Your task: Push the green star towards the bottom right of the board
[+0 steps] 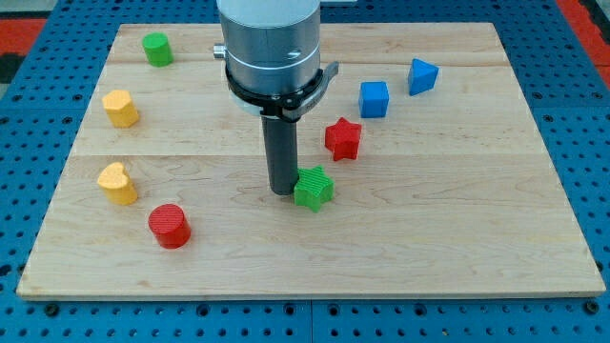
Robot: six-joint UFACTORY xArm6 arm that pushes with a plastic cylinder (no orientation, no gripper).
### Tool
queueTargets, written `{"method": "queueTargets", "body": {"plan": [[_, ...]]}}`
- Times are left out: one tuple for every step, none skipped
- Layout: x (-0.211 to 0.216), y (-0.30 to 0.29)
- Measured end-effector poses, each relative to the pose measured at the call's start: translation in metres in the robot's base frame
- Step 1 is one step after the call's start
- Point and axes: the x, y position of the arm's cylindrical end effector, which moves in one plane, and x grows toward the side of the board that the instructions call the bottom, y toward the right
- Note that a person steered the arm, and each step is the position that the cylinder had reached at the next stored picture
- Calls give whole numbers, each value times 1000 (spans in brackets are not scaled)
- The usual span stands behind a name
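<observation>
Clearly, you were at the pushing step: my tip (282, 191), a bare rod that held nothing, sat touching the left side of the green star (313, 188) near the middle of the board (457, 238). You would judge the next move needed a push toward the view's bottom right, where no other block lay.
</observation>
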Motion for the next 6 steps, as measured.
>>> {"method": "queueTargets", "body": {"plan": [[0, 47], [3, 30], [-23, 36], [3, 70], [5, 87], [-5, -4]]}}
